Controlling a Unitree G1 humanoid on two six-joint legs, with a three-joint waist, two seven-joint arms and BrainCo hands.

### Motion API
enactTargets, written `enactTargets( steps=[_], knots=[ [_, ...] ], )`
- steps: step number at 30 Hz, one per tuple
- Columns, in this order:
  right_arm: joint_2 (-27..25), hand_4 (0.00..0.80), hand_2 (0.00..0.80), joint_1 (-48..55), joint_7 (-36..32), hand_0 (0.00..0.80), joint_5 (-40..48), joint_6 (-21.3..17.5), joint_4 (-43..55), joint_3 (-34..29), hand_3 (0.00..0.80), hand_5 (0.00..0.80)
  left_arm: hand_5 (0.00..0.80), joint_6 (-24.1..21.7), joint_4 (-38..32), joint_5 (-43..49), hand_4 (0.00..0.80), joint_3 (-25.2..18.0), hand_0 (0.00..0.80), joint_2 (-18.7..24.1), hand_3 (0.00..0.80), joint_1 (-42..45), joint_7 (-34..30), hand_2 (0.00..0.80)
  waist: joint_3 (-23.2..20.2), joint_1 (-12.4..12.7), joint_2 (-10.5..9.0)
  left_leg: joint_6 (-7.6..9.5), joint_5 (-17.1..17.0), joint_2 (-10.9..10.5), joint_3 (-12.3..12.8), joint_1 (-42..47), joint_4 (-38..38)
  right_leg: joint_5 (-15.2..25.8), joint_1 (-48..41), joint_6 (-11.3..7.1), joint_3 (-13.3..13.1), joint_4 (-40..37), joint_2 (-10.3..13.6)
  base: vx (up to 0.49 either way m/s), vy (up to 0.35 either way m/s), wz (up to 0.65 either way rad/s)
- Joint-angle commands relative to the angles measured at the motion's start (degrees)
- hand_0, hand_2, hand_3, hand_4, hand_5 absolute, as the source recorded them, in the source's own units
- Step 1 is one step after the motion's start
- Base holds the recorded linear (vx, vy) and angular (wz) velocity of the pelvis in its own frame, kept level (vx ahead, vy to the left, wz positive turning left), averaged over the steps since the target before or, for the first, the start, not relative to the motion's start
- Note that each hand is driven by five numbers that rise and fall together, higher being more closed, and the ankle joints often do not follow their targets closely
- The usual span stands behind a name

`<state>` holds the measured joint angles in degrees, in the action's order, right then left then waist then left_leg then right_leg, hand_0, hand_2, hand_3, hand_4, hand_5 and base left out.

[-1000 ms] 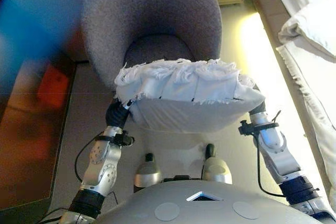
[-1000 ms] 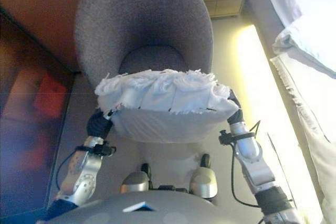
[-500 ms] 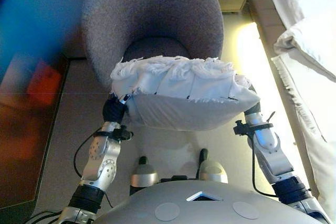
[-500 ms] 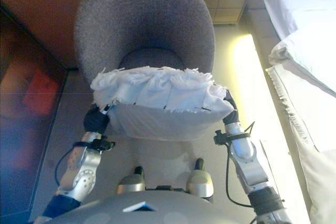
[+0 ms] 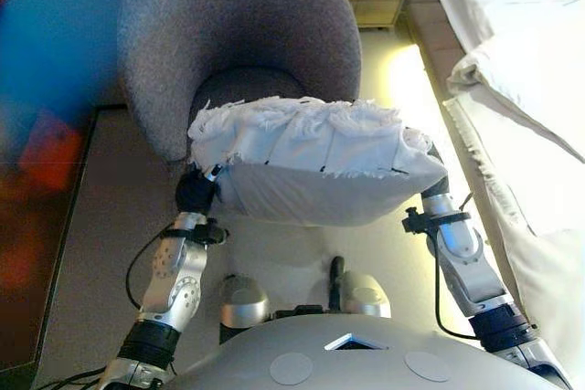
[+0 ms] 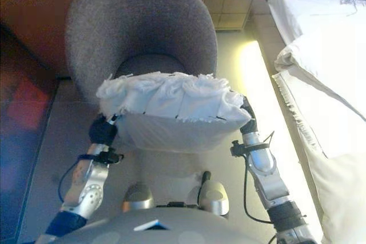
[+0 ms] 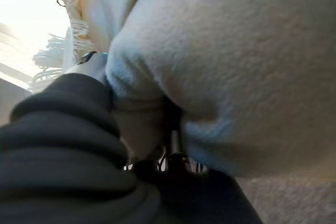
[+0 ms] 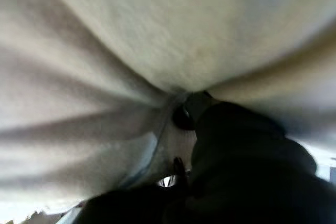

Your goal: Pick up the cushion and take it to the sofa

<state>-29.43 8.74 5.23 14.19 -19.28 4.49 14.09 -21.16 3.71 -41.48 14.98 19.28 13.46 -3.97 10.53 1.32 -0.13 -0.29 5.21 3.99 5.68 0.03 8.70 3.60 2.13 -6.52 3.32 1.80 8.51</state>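
While a grey armchair [image 5: 239, 34] stood just ahead, both hands [image 5: 195, 191] [image 5: 435, 187] carried the cushion [image 5: 311, 154] lying crosswise, fingers hidden, grip unclear.

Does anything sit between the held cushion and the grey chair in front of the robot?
Nothing visible does. The white fringed cushion is carried between the left hand and right hand, directly before the grey tub chair, whose seat is bare.

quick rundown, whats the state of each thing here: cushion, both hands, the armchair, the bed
cushion: lifted off the floor, carried between both hands in front of the armchair
left hand: at the cushion's left end, fingers hidden
right hand: at its right end, fingers hidden
grey armchair: seat empty
bed: white bedding rumpled
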Motion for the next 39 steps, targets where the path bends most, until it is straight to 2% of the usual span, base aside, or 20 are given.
enactTargets(
  steps=[1, 2, 4, 7, 9, 11, 12, 14, 16, 18, 19, 21, 22, 23, 25, 28, 30, 33, 35, 39],
  knots=[
    [2.78, 0.8, 0.8, -6.63, -1.44, 0.8, -0.83, -5.09, 8.51, 3.24, 0.8, 0.8, 0.8, -6.87, -9.55, -0.68, 0.8, 0.66, 0.8, 0.61, 0.8, -6.86, -2.0, 0.8, 2.04, 2.86, -1.14, -4.81, -11.73, 0.71, -0.33, -8.33, -4.17, -8.69, -14.89, 2.46, 0.53, -1.71, -5.19, 0.33, 0.068, -1.02],
    [2.83, 0.8, 0.8, -6.77, -1.14, 0.8, -1.05, -5.1, 8.49, 3.44, 0.8, 0.8, 0.8, -6.96, -9.43, -0.55, 0.8, 1.0, 0.8, 0.54, 0.8, -7.1, -1.72, 0.8, 2.2, 3.21, -1.24, -4.83, -12.51, 0.22, -0.13, -8.36, -5.63, -9.16, -15.85, 2.38, 0.39, -1.99, -5.1, 0.414, 0.071, -0.67],
    [2.75, 0.8, 0.8, -6.53, -1.74, 0.8, -0.86, -5.68, 8.08, 3.78, 0.8, 0.8, 0.8, -7.71, -9.44, -0.12, 0.8, 1.7, 0.8, 0.01, 0.8, -6.38, -1.38, 0.8, 1.92, 5.53, -0.58, -5.7, -17.99, 0.16, -1.74, -11.72, -10.48, -11.69, -19.69, 2.91, -2.18, -2.65, -6.23, 0.5, 0.102, 0.32],
    [2.19, 0.8, 0.8, -6.0, -3.12, 0.8, -0.4, -5.72, 8.4, 3.78, 0.8, 0.8, 0.8, -9.35, -9.7, 0.56, 0.8, 1.78, 0.8, -0.62, 0.8, -4.89, -1.91, 0.8, 1.79, 7.27, -0.46, -6.6, -20.29, 1.92, -2.54, -14.97, -11.48, -15.65, -22.35, 3.17, -3.95, -1.41, -6.02, 0.469, 0.143, 0.02],
    [1.72, 0.8, 0.8, -6.16, -3.86, 0.8, 0.35, -5.32, 9.02, 3.56, 0.8, 0.8, 0.8, -9.81, -10.2, 0.37, 0.8, 1.48, 0.8, -0.51, 0.8, -4.44, -1.98, 0.8, 1.74, 7.93, -0.62, -6.84, -20.29, 3.4, -3.08, -15.78, -11.29, -17.9, -23.28, 2.72, -4.47, -0.03, -5.12, 0.519, 0.198, 0.17],
    [1.27, 0.8, 0.8, -6.76, -4.78, 0.8, 1.5, -5.78, 8.93, 3.32, 0.8, 0.8, 0.8, -10.65, -9.61, 0.12, 0.8, 1.34, 0.8, 0.04, 0.8, -5.02, -1.75, 0.8, 1.75, 8.05, -1.01, -6.67, -18.68, 4.88, -2.36, -16.37, -9.2, -19.7, -23.61, 1.96, -4.13, 1.74, -3.69, 0.521, 0.218, -0.04],
    [1.28, 0.8, 0.8, -6.82, -5.2, 0.8, 2.38, -5.31, 8.9, 2.74, 0.8, 0.8, 0.8, -9.63, -9.09, -0.45, 0.8, 0.88, 0.8, 0.45, 0.8, -5.76, -1.29, 0.8, 1.14, 7.97, -1.42, -5.82, -16.73, 5.02, -0.37, -16.53, -7.41, -20.32, -24.19, 0.92, -2.96, 3.47, -2.24, 0.608, 0.222, -0.5],
    [1.72, 0.8, 0.8, -6.05, -5.16, 0.8, 3.97, -4.1, 9.52, 1.87, 0.8, 0.8, 0.8, -7.77, -8.63, -0.59, 0.8, 0.57, 0.8, 1.17, 0.8, -6.43, -1.14, 0.8, -0.66, 8.67, -3.09, -3.85, -14.26, 3.18, -0.15, -17.0, -4.11, -17.52, -26.06, -1.5, -2.2, 6.54, 0.25, 0.613, 0.187, -0.52],
    [2.68, 0.8, 0.8, -5.27, -4.03, 0.8, 3.98, -3.52, 10.6, 1.46, 0.8, 0.8, 0.8, -7.37, -9.07, 1.34, 0.8, 1.2, 0.8, 1.81, 0.8, -6.16, -2.97, 0.8, -2.5, 9.31, -4.84, -1.0, -11.41, 0.5, -0.08, -17.24, -1.71, -9.2, -25.17, -4.04, -2.04, 12.19, 2.58, 0.479, 0.164, -0.38],
    [3.81, 0.8, 0.8, -5.22, -2.82, 0.8, 2.51, -3.54, 10.82, 1.64, 0.8, 0.8, 0.8, -7.06, -9.92, 2.17, 0.8, 2.05, 0.8, 2.05, 0.8, -5.47, -2.93, 0.8, -3.62, 9.47, -4.81, 0.42, -10.26, -0.66, -0.35, -15.65, -2.11, -3.14, -22.51, -5.11, -2.15, 19.11, 3.54, 0.483, 0.233, -0.01],
    [4.71, 0.8, 0.8, -5.33, -1.86, 0.8, 1.34, -3.56, 10.59, 2.04, 0.8, 0.8, 0.8, -6.57, -9.68, 1.73, 0.8, 2.24, 0.8, 2.33, 0.8, -5.91, -2.91, 0.8, -4.18, 9.49, -4.11, 1.22, -9.6, -1.47, -1.0, -13.94, -2.69, -0.39, -20.69, -5.3, -1.8, 24.04, 3.53, 0.524, 0.267, 0.07],
    [5.97, 0.8, 0.8, -5.74, -0.62, 0.8, 0.01, -3.26, 10.37, 3.11, 0.8, 0.8, 0.8, -5.66, -9.5, 1.65, 0.8, 2.18, 0.8, 2.73, 0.8, -7.2, -2.12, 0.8, -4.81, 8.77, -3.28, 2.12, -8.37, -2.95, -1.71, -11.42, -3.46, 1.88, -16.49, -4.84, -2.04, 28.68, 2.52, 0.444, 0.203, 0.21],
    [6.61, 0.8, 0.8, -6.0, -0.31, 0.8, -0.61, -2.95, 10.05, 3.49, 0.8, 0.8, 0.8, -5.32, -9.33, 1.65, 0.8, 2.21, 0.8, 2.67, 0.8, -7.72, -1.45, 0.8, -5.11, 8.27, -2.29, 2.44, -8.11, -2.81, -2.36, -10.32, -4.07, 2.72, -13.15, -4.28, -2.51, 28.62, 0.47, 0.386, 0.129, 0.28],
    [6.82, 0.8, 0.8, -5.87, -0.09, 0.8, -0.88, -2.81, 9.99, 3.6, 0.8, 0.8, 0.8, -4.96, -9.29, 1.35, 0.8, 2.15, 0.8, 2.68, 0.8, -7.96, -1.25, 0.8, -4.75, 7.41, -2.87, 2.67, -7.56, -4.32, -2.94, -8.89, -4.6, 0.84, -11.31, -4.12, -1.91, 28.46, 0.17, 0.333, 0.092, 0.19],
    [6.86, 0.8, 0.8, -5.92, 0.77, 0.8, -1.24, -3.25, 9.48, 4.09, 0.8, 0.8, 0.8, -4.48, -8.91, 1.35, 0.8, 1.74, 0.8, 2.7, 0.8, -8.42, -2.06, 0.8, -4.01, 6.14, -2.35, 2.71, -7.16, -5.3, -4.46, -5.99, -5.94, -1.64, -6.12, -2.89, 0.68, 24.13, -1.16, 0.334, 0.027, 0.21],
    [6.47, 0.8, 0.8, -6.3, 0.68, 0.8, -0.66, -5.26, 8.29, 3.87, 0.8, 0.8, 0.8, -4.32, -8.88, 1.59, 0.8, 1.61, 0.8, 2.77, 0.8, -8.57, -2.42, 0.8, -2.14, 3.74, -1.77, 1.97, -6.18, -5.94, -7.95, -0.91, -8.53, -2.98, -0.19, -1.38, 3.77, 15.7, -0.78, 0.269, -0.083, 0.3],
    [5.66, 0.8, 0.8, -5.63, -0.06, 0.8, 0.0, -6.03, 8.28, 3.41, 0.8, 0.8, 0.8, -4.86, -9.26, 1.1, 0.8, 1.82, 0.8, 3.09, 0.8, -7.81, -2.6, 0.8, -1.25, 1.69, -2.07, 1.38, -4.76, -6.35, -9.2, 2.07, -9.85, -0.48, 1.75, -1.73, 3.32, 7.66, 0.51, 0.293, -0.113, 0.52],
    [5.7, 0.8, 0.8, -6.2, 1.03, 0.8, -0.69, -5.46, 7.62, 3.81, 0.8, 0.8, 0.8, -5.86, -9.81, 1.77, 0.8, 2.78, 0.8, 2.74, 0.8, -6.7, -3.41, 0.8, -1.18, -0.16, -2.29, 1.03, -2.31, -6.25, -11.29, 6.03, -11.6, 4.4, 2.73, -2.73, -0.17, 2.2, 1.43, 0.277, -0.089, 0.6],
    [5.48, 0.8, 0.8, -7.08, 1.52, 0.8, -0.53, -5.23, 6.84, 3.83, 0.8, 0.8, 0.8, -6.4, -9.59, 1.96, 0.8, 3.51, 0.8, 2.69, 0.8, -6.74, -3.33, 0.8, -1.62, -0.36, -2.06, 1.21, -1.89, -5.71, -12.44, 6.86, -12.13, 2.55, 2.14, -2.74, -1.56, 2.71, 0.71, 0.182, -0.043, 0.77],
    [5.15, 0.8, 0.8, -7.62, 0.27, 0.8, -0.17, -4.42, 6.22, 3.43, 0.8, 0.8, 0.8, -6.96, -8.4, 1.91, 0.8, 4.2, 0.8, 1.99, 0.8, -6.98, -1.98, 0.8, -3.28, 0.29, -2.68, 0.67, -2.3, -5.45, -12.96, 6.9, -12.73, 1.58, -1.8, -2.66, -0.59, -2.13, 0.75, 0.148, -0.065, 0.4]
  ],
)
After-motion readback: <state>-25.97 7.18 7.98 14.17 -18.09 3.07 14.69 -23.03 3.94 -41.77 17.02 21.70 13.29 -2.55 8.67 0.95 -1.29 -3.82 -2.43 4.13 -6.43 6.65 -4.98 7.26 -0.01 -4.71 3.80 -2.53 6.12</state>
